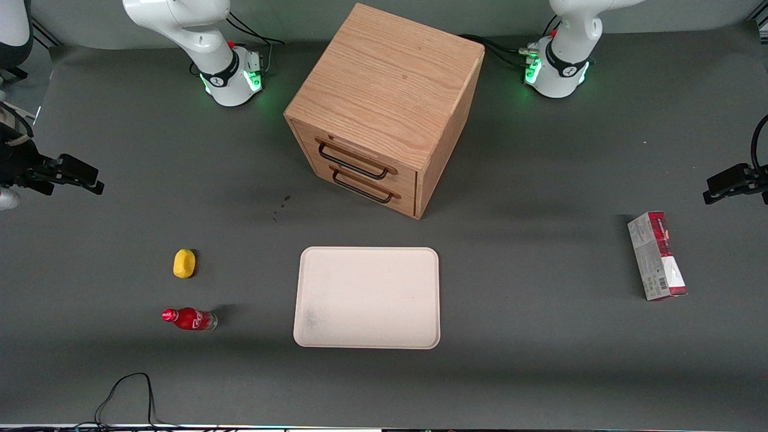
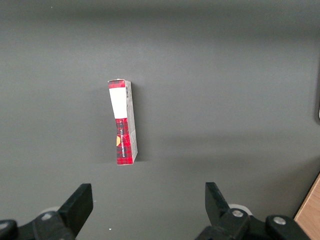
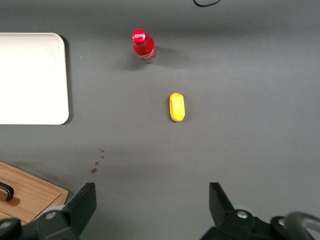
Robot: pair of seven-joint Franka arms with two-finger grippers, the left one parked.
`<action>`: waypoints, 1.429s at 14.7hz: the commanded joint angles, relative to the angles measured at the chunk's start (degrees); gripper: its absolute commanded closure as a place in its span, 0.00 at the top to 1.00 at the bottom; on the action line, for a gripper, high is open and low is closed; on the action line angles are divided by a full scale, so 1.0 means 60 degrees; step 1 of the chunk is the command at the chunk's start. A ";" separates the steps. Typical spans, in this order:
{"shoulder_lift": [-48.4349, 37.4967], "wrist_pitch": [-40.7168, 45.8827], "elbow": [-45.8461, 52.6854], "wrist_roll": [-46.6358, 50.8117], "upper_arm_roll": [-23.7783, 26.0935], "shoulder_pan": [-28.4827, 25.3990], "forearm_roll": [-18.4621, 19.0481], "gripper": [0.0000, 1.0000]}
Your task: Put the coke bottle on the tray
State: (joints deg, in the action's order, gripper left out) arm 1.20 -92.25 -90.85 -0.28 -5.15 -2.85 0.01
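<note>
Coke bottle [image 1: 189, 318] lies on its side on the dark grey surface [image 1: 540, 360], toward the working arm's end, with its red cap pointing away from the tray [image 1: 366, 297] and its long axis running roughly along the front edge of the surface. I see my end effector [image 1: 75, 177] hovering high above that same end, farther from the front camera than the bottle; its two fingers [image 3: 80, 205] are spread wide with nothing between them. From the wrist camera the bottle sits well apart from the end effector, with a yellow lemon-shaped lump [image 3: 177, 107] lying between them. I judge I must reach past the lump and close across the bottle's narrow width. The cream-white tray, nearer the middle, holds nothing. A wooden drawer cabinet [image 1: 384, 108] stands above it, both drawers shut.
</note>
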 commanded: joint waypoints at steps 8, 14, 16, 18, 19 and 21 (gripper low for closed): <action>-0.0141 -0.0050 -0.0166 -0.0086 -0.0065 -0.0081 0.0013 1.00; 0.1744 0.0680 0.2346 -0.0174 -0.0051 -0.0212 0.0013 1.00; 0.2857 0.1061 0.3782 -0.0188 -0.0022 -0.0242 -0.0031 1.00; 0.3897 0.1136 0.5159 -0.0173 0.0299 -0.0228 -0.0017 1.00; 0.4410 0.1122 0.5731 -0.0173 0.0373 -0.0227 -0.0017 1.00; 0.5275 0.1020 0.6612 -0.0188 0.0447 -0.0198 -0.0017 1.00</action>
State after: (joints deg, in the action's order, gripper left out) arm 24.65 -88.59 -62.35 -0.28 -2.74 -4.26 -0.01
